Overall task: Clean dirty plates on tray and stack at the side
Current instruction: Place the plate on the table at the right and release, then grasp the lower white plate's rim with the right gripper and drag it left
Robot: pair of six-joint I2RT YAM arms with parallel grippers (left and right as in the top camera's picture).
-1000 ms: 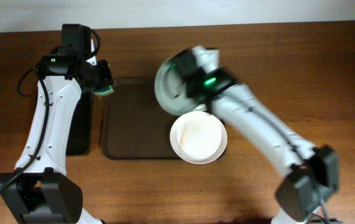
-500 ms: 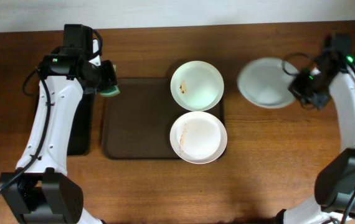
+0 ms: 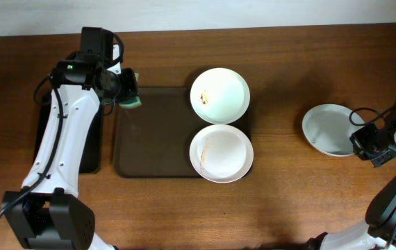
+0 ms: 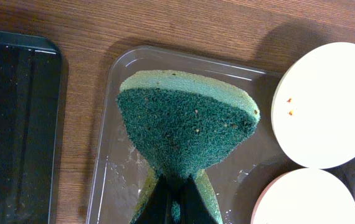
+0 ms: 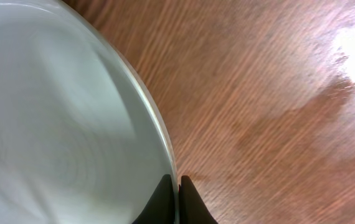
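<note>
three plates [image 3: 219, 95] [image 3: 221, 153] [image 3: 330, 130], one tray [image 3: 153, 139], one sponge [image 3: 130, 101]

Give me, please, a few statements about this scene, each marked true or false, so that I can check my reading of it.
1. Two plates sit on the brown tray: the rear plate and the front plate. True.
2. The left jaws grip a green sponge. True.
3. The third plate lies on the black tray. False: the right jaws pinch its rim, and it is over the table to the right of the brown tray.
4. The green sponge is pressed on the rear plate. False: it is over the brown tray's bare left end, apart from both plates.
5. The rear plate carries small brown specks. True.
</note>
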